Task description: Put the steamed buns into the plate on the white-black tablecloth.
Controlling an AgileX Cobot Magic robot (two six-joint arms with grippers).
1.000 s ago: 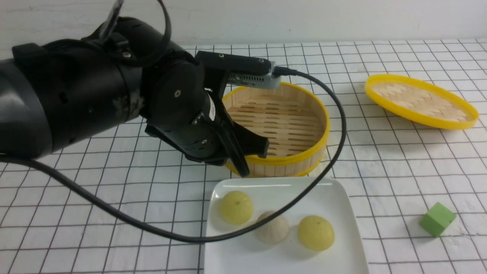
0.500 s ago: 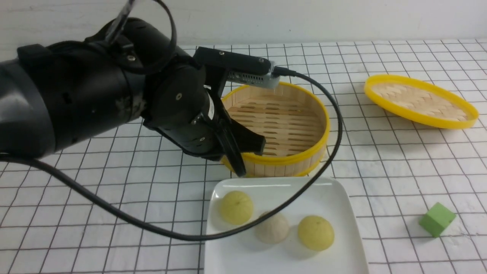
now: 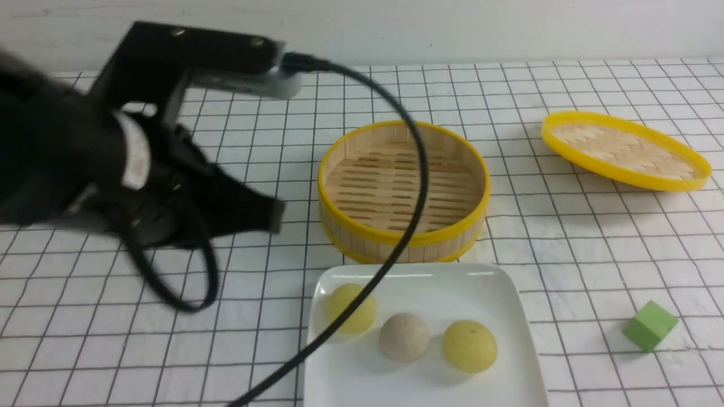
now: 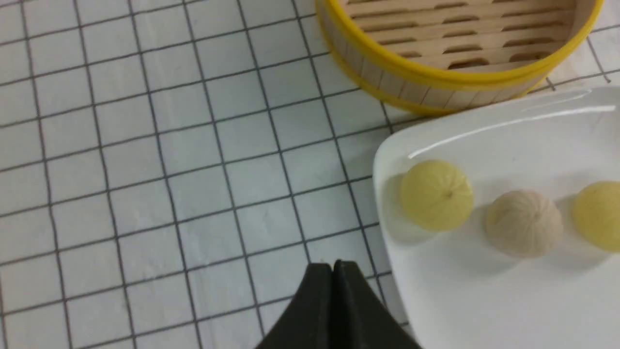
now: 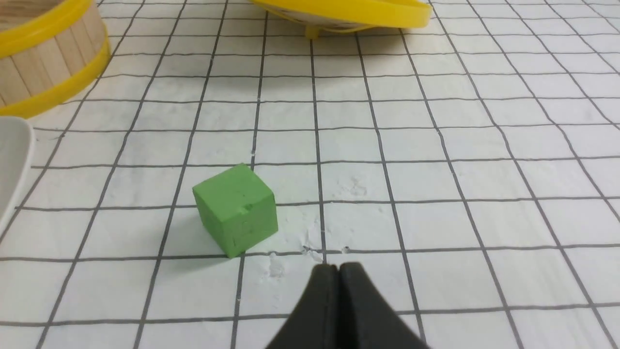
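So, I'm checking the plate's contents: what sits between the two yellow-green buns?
A beige-grey bun, in line with them on the plate; the front view shows it whole.

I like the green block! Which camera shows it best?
The right wrist view: the green block sits close and big, with sharp edges. The front view shows it small, on the right side. The left wrist view misses it.

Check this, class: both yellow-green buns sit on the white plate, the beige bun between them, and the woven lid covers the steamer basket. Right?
No. The front view shows the lid off, lying on the tablecloth apart from the open steamer basket. The steamed buns and beige bun sit on the plate as stated.
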